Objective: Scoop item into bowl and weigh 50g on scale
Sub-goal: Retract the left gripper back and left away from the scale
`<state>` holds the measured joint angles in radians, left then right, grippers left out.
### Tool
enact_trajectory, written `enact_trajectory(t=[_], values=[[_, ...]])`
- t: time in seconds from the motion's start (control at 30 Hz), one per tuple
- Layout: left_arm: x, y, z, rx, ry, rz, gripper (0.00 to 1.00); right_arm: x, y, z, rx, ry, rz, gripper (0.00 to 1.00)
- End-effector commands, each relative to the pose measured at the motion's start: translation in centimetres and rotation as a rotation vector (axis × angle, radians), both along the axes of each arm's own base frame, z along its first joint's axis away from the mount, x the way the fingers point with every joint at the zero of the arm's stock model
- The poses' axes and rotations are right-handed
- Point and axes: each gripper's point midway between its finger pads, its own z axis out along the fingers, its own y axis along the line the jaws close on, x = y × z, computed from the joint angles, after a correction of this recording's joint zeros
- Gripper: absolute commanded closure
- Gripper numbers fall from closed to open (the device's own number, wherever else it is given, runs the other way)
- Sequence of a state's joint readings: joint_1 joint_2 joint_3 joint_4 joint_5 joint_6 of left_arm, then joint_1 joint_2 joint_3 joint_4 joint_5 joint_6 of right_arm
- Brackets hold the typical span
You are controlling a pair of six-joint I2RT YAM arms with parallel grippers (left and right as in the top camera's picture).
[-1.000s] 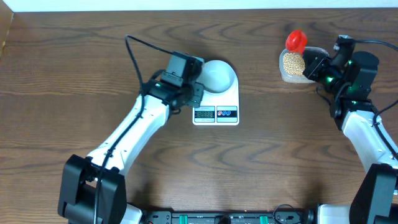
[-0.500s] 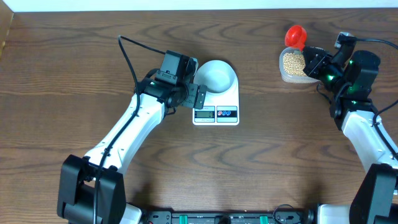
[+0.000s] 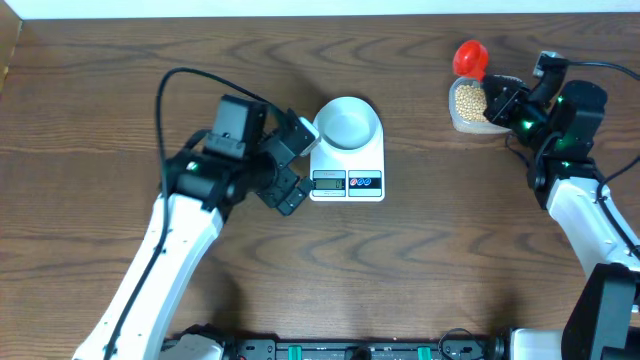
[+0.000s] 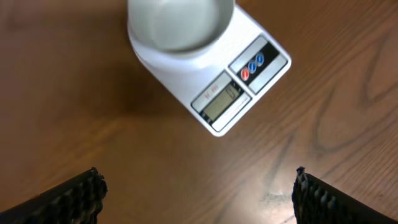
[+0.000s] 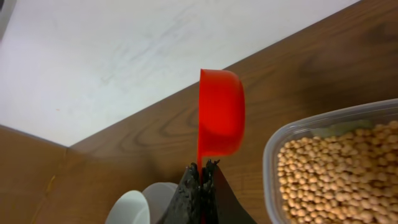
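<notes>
The empty bowl (image 3: 348,122) sits on the back of the white scale (image 3: 347,165), whose display faces the table's front. My left gripper (image 3: 297,163) hangs open just left of the scale with nothing between its fingers. In the left wrist view the bowl (image 4: 180,25) and scale (image 4: 242,81) lie ahead of the wide-open gripper (image 4: 199,199). My right gripper (image 5: 202,171) is shut on the thin handle of a red scoop (image 5: 219,112). It holds the scoop (image 3: 470,60) by the far left corner of the tub. The beans (image 5: 336,174) fill that tub.
The clear plastic tub (image 3: 470,105) stands at the back right, close to the table's far edge and the white wall (image 5: 124,56). A black cable (image 3: 175,85) loops up behind the left arm.
My left gripper has opened, let go of the bowl on the scale and drawn back to the left. The right gripper with the scoop has barely shifted.
</notes>
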<state>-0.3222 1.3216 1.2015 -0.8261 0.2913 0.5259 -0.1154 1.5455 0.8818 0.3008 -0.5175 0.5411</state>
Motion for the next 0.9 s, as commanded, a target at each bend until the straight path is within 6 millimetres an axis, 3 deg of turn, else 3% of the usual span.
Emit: enact_trajectory(t=[0.0,0.17,0.37,0.57,0.87], values=[[0.0,-0.7,1.2,-0.035,-0.033,-0.053,0.02,0.2,0.9,0.8,0.002,-0.018,0.021,0.99],[0.0,-1.4,0.3,-0.07,0.011,-0.073,0.02,0.1,1.1,0.5,-0.025,-0.018,0.037,0.99],[-0.3,-1.3,0.6,-0.141,0.044,-0.08,0.02,-0.6,1.2,-1.0,-0.017,0.055,0.038,0.99],[-2.7,-1.1,1.5,-0.259,0.1,-0.2,0.02,-0.9,1.2,-1.7,-0.081,0.059,0.067,0.99],[-3.1,-0.1,1.0,-0.227,0.125,-0.171,0.02,-0.9,1.2,-1.7,-0.104,0.047,0.076,0.99]])
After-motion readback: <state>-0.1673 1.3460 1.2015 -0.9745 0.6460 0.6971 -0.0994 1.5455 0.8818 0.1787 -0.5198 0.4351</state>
